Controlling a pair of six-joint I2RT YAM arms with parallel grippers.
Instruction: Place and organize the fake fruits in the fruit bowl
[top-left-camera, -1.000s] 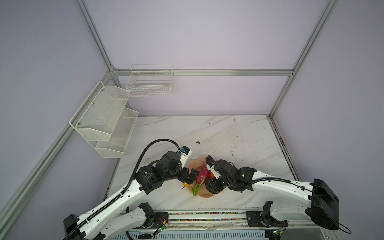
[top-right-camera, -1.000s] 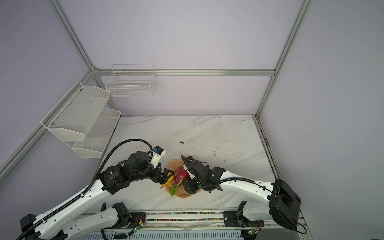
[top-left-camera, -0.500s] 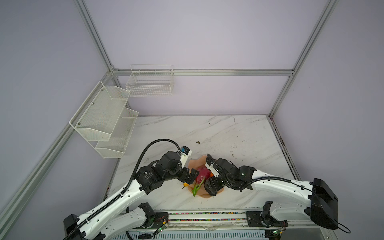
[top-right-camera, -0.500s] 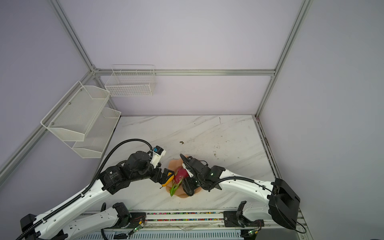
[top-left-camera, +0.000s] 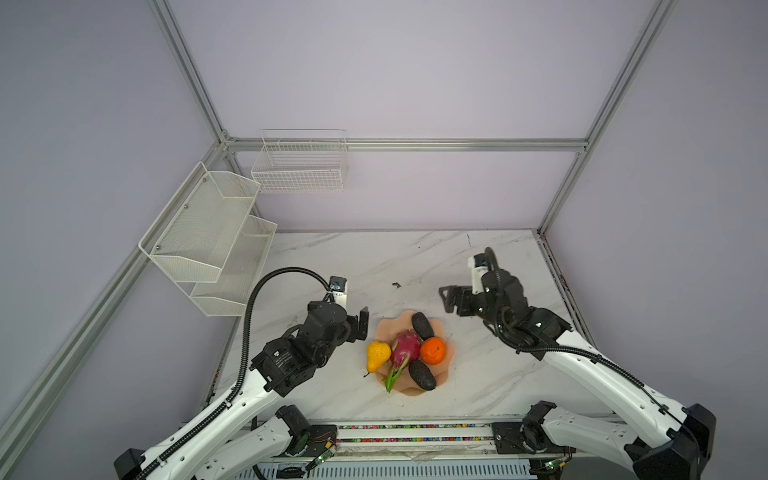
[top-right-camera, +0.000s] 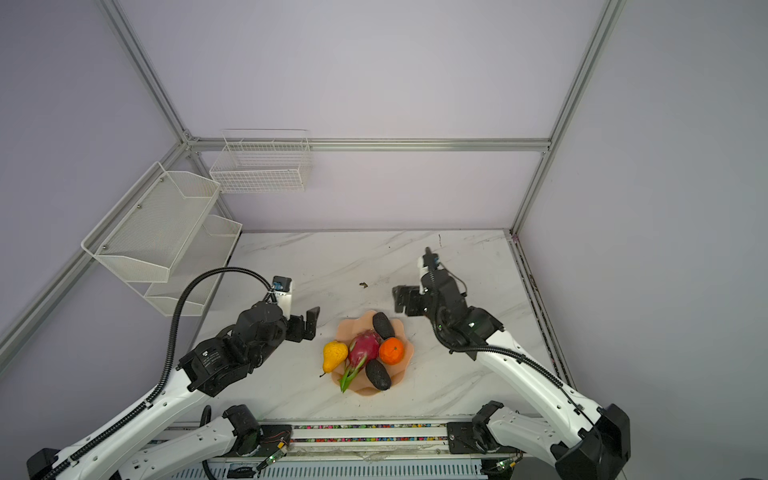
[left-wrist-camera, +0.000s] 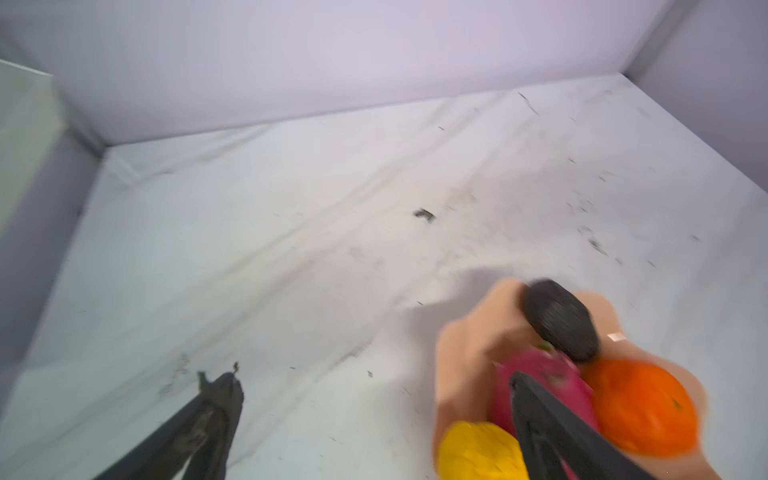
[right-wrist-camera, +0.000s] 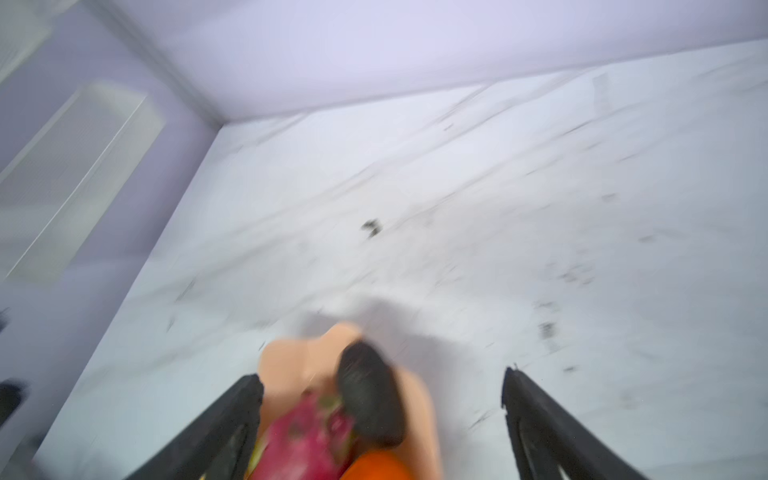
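Dragon fruit (top-left-camera: 404, 348) lies in the fruit bowl (top-left-camera: 388, 332), long axis near-far, leaf tips nearest (left jaws, right jaws: apart).

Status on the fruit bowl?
Open and empty: left claw, right claw, either side of fruit bowl. Inside: dragon fruit, orange, both avocados; pear on rim nearest left claw. Nothing blocking.

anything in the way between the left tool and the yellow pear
Nothing visible: only bare white marble tabletop lies between the open left tool and the yellow fake pear, which rests at the left rim of the glossy peach-pink scalloped bowl.
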